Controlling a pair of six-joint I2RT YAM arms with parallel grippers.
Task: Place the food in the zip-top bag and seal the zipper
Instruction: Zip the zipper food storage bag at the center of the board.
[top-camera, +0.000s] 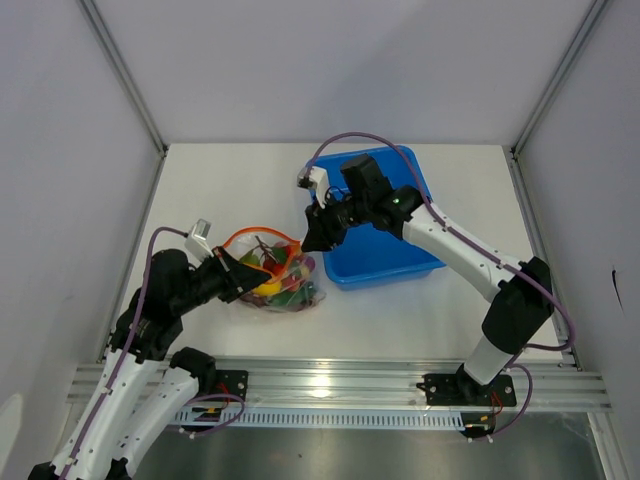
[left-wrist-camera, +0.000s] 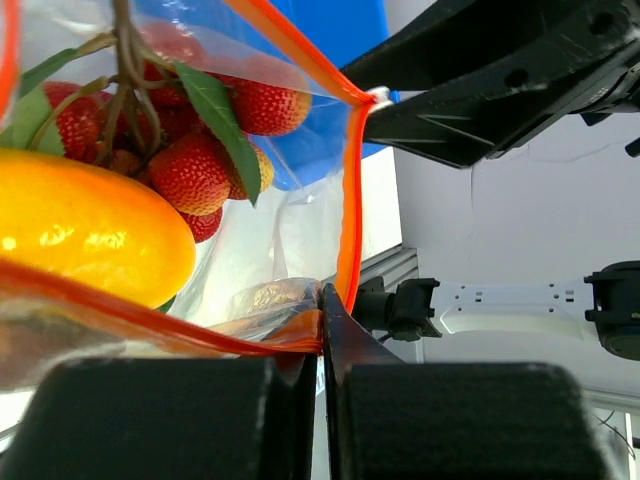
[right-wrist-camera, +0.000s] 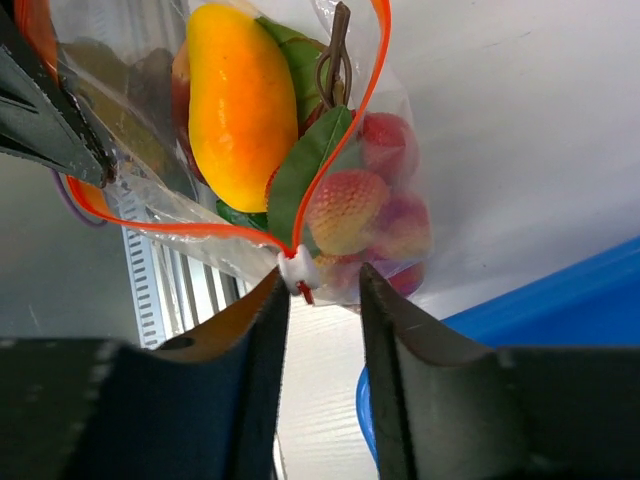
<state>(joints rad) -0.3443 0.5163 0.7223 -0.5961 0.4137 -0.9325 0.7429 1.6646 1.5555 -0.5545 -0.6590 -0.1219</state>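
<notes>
Evidently limp, light and slippery, the zip-top bag (top-camera: 285, 290) of food (right-wrist-camera: 240, 100) sits on the table (top-camera: 220, 180) beside the blue bin (top-camera: 400, 260), the left gripper (left-wrist-camera: 322, 330) pinching its zipper (left-wrist-camera: 350, 200) end, the right gripper (right-wrist-camera: 322, 290) spread around the stiff white slider (right-wrist-camera: 297, 272), likely the best hold.

Bright even light, soft shadows, glare on the orange-yellow piece (left-wrist-camera: 90, 235)
</notes>
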